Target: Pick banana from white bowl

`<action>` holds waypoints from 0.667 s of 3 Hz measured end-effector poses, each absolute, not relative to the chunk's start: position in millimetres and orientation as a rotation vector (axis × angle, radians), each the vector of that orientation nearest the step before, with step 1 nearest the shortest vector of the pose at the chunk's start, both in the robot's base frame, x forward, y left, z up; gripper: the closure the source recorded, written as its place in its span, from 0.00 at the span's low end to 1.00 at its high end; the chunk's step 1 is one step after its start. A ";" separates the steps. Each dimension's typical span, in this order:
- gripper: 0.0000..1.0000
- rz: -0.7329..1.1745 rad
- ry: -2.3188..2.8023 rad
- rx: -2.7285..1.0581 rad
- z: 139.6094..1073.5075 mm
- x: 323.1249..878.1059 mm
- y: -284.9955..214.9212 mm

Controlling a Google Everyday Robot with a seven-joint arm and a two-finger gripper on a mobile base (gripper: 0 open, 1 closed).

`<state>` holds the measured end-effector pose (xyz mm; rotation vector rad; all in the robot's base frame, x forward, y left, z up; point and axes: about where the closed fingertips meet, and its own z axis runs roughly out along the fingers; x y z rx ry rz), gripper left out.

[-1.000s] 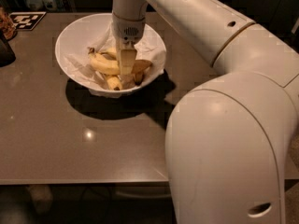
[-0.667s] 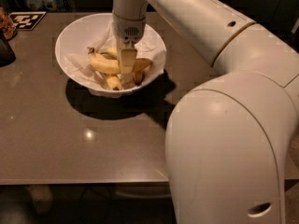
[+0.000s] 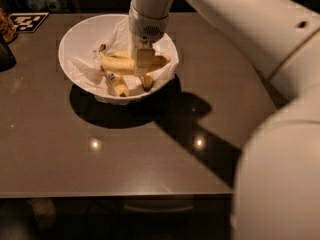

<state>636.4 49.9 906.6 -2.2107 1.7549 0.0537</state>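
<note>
The white bowl (image 3: pixel 66 43), lined with crinkled white paper, stands on the dark table at the back left. The long pale-yellow banana (image 3: pixel 117 64) lies across its middle, dark stem tip toward the left. My gripper (image 3: pixel 143 67) reaches straight down into the bowl from the arm above and sits on the right half of this banana, hiding part of it. Two shorter dark-tipped bananas lie in front of it, one with a small sticker (image 3: pixel 118 87) and a stubby one (image 3: pixel 148 82).
A black-and-white marker tag (image 3: pixel 27 21) lies at the table's back left, with a dark object (image 3: pixel 6 54) at the left edge. The table's front edge (image 3: pixel 115 194) runs across below. My pale arm and body fill the right side.
The gripper and wrist have shifted slightly to the right inside the bowl. The bowl and shorter bananas lie much as before, but the long banana has moved up and right with the gripper.
</note>
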 end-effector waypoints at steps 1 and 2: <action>1.00 -0.046 1.664 -2.121 951.0 590.5 35.7; 1.00 -0.113 1.592 -2.084 985.7 548.9 26.7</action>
